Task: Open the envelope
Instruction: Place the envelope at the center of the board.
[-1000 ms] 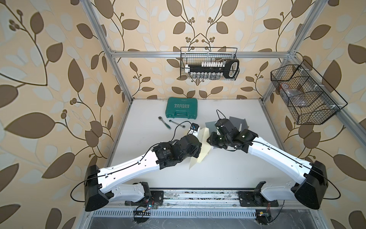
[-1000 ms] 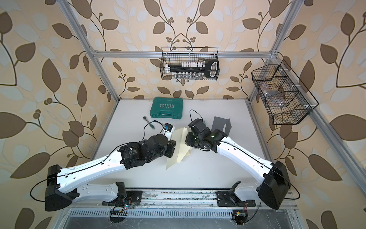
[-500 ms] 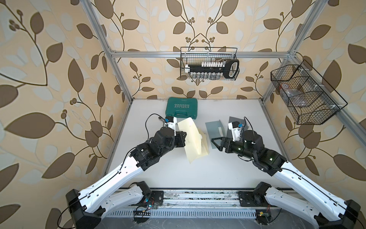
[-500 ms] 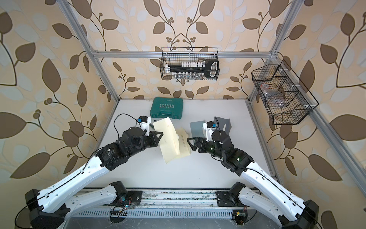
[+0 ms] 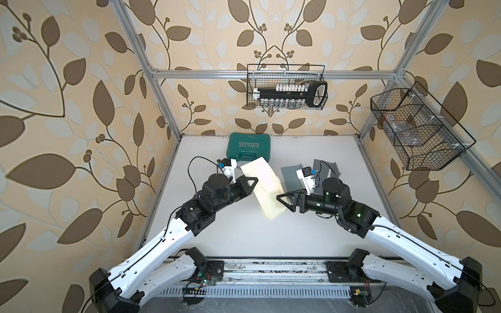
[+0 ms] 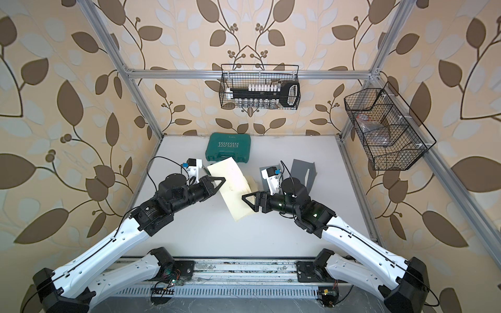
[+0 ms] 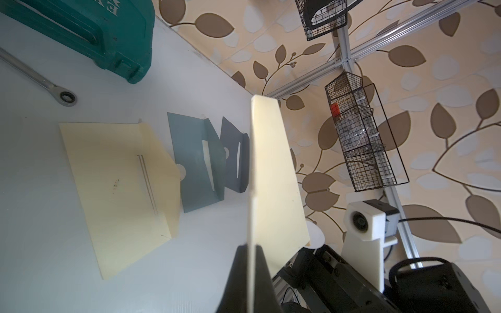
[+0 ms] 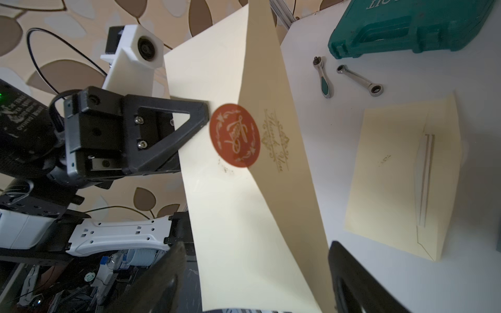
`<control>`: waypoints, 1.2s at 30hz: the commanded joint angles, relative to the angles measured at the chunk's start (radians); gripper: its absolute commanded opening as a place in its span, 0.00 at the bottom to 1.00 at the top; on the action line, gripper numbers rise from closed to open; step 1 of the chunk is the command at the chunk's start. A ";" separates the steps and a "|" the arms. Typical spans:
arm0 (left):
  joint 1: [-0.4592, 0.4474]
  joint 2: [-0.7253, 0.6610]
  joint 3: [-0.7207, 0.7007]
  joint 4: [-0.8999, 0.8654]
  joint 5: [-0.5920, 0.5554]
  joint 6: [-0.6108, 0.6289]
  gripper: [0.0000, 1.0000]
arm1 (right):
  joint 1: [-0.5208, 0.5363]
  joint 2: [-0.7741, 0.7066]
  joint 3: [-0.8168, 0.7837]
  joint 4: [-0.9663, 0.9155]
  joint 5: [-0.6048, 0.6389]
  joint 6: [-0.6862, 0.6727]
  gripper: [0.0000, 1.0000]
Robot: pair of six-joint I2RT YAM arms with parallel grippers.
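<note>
A cream envelope (image 5: 264, 187) (image 6: 233, 184) hangs tilted above the table, with my left gripper (image 5: 253, 181) (image 7: 250, 260) shut on one long edge. In the right wrist view its pointed flap carries a round red seal (image 8: 234, 135) beside gold lettering. I cannot tell whether the seal still sticks. My right gripper (image 5: 280, 197) (image 8: 254, 254) is open at the opposite edge. Its fingers (image 8: 349, 271) stand wide on either side of the envelope's (image 8: 244, 211) end without touching it.
A second cream envelope (image 7: 116, 184) (image 8: 393, 189) lies flap-open on the table under the held one. Two grey envelopes (image 5: 291, 176) (image 5: 328, 168) lie beside it. A green tool case (image 5: 249, 147) and two wrenches (image 8: 360, 81) (image 8: 325, 81) lie farther back. Wire baskets (image 5: 286, 90) (image 5: 414, 130) hang on the walls.
Both arms pulled back and up from the table's middle. The left carried the envelope upward. The right gripper opened and rose.
</note>
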 commanded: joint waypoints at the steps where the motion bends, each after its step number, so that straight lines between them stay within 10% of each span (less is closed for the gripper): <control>1: 0.017 -0.011 0.002 0.111 0.075 -0.030 0.00 | 0.001 0.006 -0.024 0.025 0.036 0.000 0.82; 11: 0.027 -0.016 -0.004 0.148 0.111 -0.036 0.00 | -0.038 0.012 -0.053 0.121 -0.094 0.060 0.71; 36: 0.033 -0.042 -0.004 0.050 0.038 -0.024 0.00 | -0.198 0.003 -0.099 0.251 -0.330 0.176 0.04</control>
